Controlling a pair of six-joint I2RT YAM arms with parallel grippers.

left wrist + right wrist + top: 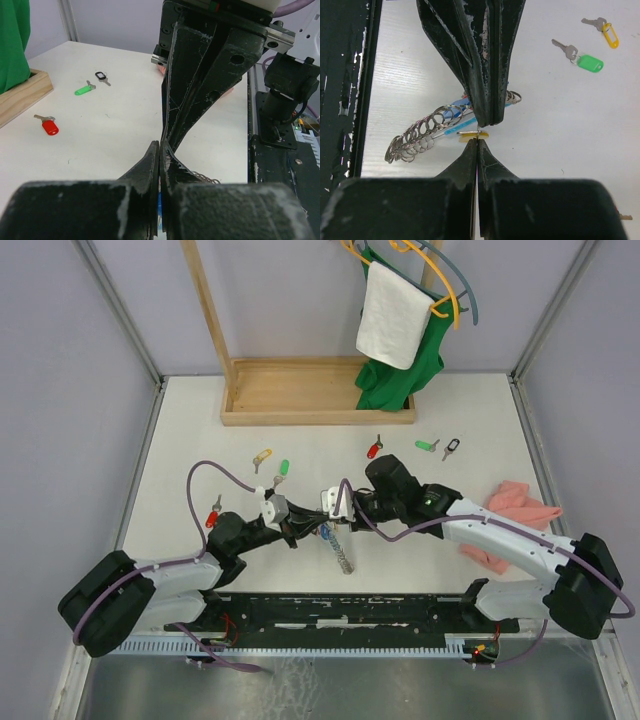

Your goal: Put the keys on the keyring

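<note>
My two grippers meet tip to tip at the table's centre. The left gripper [306,526] [161,148] is shut, with a light-blue strip of the keyring [460,127] showing between its fingers. The keyring's grey coil [342,553] [415,140] [202,176] trails onto the table. The right gripper [331,517] [477,141] is shut on a thin metal piece of a yellow-tagged key [472,134], held against the left fingertips [487,117]. Loose keys lie around: yellow [262,456], green [283,468], red [373,449], green [426,445], black [452,448] and red [213,515].
A pink cloth [520,512] lies by the right arm. At the back stands a wooden rack base [320,390] with a green garment [395,380] and a white towel [393,315] on hangers. Grey walls close in both sides.
</note>
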